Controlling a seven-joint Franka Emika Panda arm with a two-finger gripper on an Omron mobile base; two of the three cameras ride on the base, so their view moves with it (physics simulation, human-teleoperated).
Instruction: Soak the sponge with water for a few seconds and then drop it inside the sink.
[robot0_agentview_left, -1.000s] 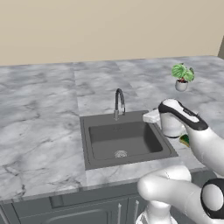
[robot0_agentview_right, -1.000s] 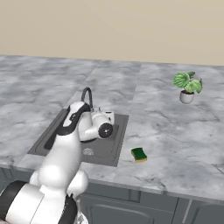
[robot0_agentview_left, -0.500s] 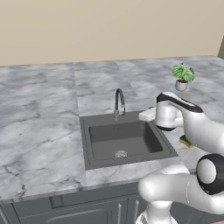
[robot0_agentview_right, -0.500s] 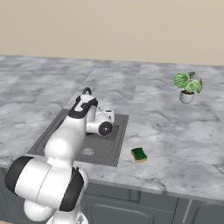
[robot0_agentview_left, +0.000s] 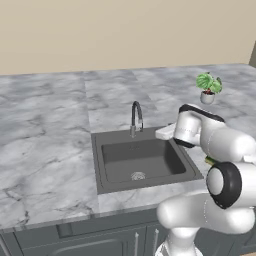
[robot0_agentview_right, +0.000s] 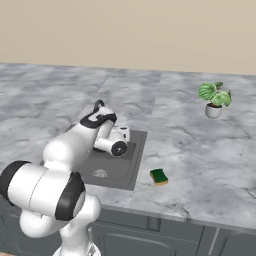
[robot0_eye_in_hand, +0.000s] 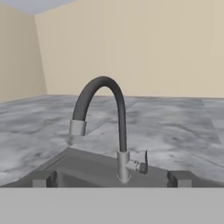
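Observation:
The sponge (robot0_agentview_right: 159, 176), dark green over yellow, lies flat on the counter just right of the sink (robot0_agentview_right: 138, 150). In the left base view my forearm hides all but a green sliver of the sponge (robot0_agentview_left: 209, 160). My gripper (robot0_agentview_left: 163, 133) hovers over the sink's (robot0_agentview_left: 150, 183) right rear rim, pointing level at the faucet (robot0_agentview_left: 136, 117). In the hand view the fingertips (robot0_eye_in_hand: 43, 178) stand wide apart, open, with nothing between them. The curved faucet (robot0_eye_in_hand: 105, 122) rises straight ahead. No water runs from its spout.
A small potted plant (robot0_agentview_right: 214, 98) stands on the grey marble counter (robot0_agentview_left: 45, 150) at the back right, well away from the sink. A beige wall runs behind the counter. Grey cabinet fronts sit below the counter's front edge.
The hand has stayed near the sink's right rear corner while the arm's elbow and forearm have swung round. The jaws remain open and the sponge has not moved.

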